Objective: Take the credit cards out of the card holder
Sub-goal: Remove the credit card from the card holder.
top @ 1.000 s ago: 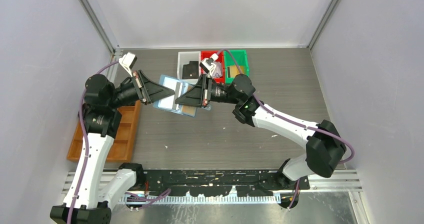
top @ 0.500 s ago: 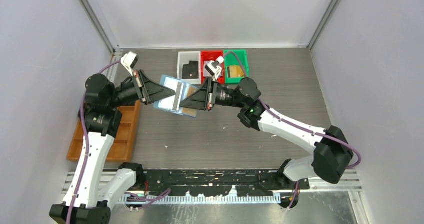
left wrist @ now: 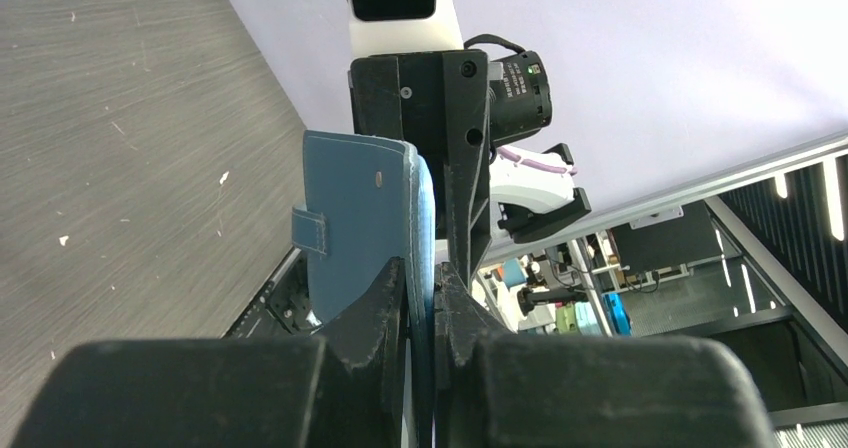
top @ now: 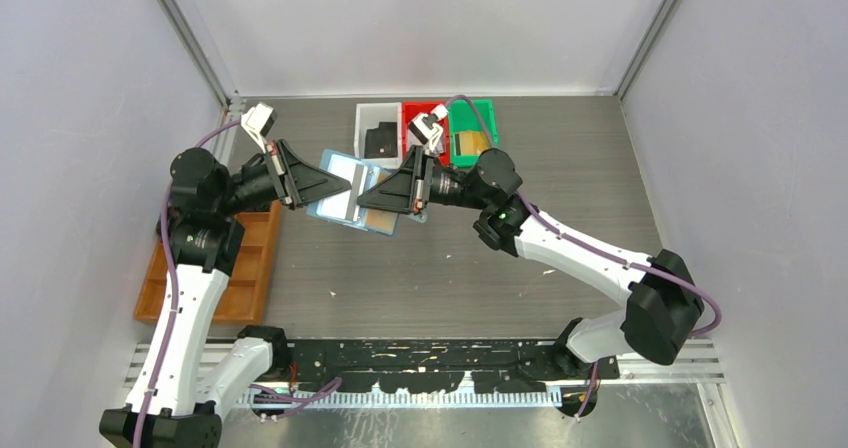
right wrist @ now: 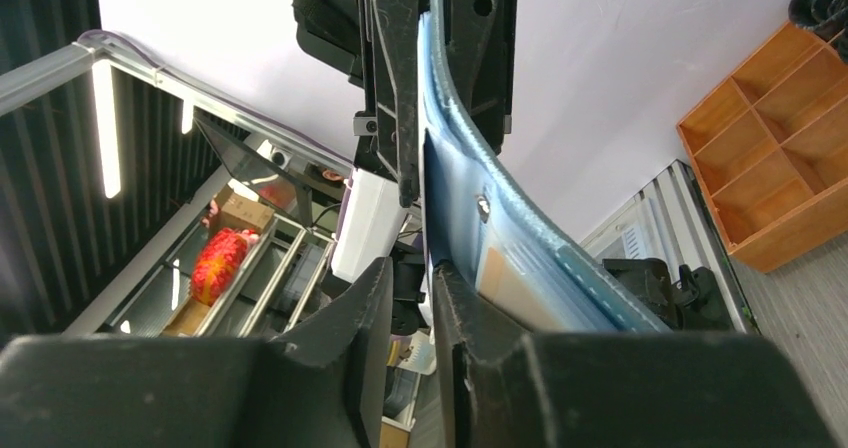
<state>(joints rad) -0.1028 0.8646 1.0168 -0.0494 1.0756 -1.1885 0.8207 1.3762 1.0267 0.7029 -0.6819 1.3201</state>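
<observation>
The card holder [top: 338,168] is open, pale blue inside, and held up in the air between the two arms. My left gripper [top: 322,191] is shut on its left edge; in the left wrist view the jaws [left wrist: 421,280] pinch the dark blue cover [left wrist: 355,218] with its tab. A silvery-grey card [top: 347,199] and a tan card [top: 381,222] sit in its slots. My right gripper [top: 362,201] is at the holder's inner face. Its jaws [right wrist: 410,273] stand narrowly apart with nothing seen between them, and the holder [right wrist: 470,238] and tan card [right wrist: 505,283] lie against its right finger.
A white bin [top: 372,116] holds a black wallet [top: 380,141]. A green bin [top: 484,118] holds a gold card [top: 470,144]. A red bin [top: 412,114] between them is partly hidden by the right wrist. An orange-brown compartment tray [top: 252,273] lies at the left, also in the right wrist view [right wrist: 780,198].
My right gripper drew back slightly to the right, then edged left again along the holder. The left gripper and the holder have stayed nearly still.
</observation>
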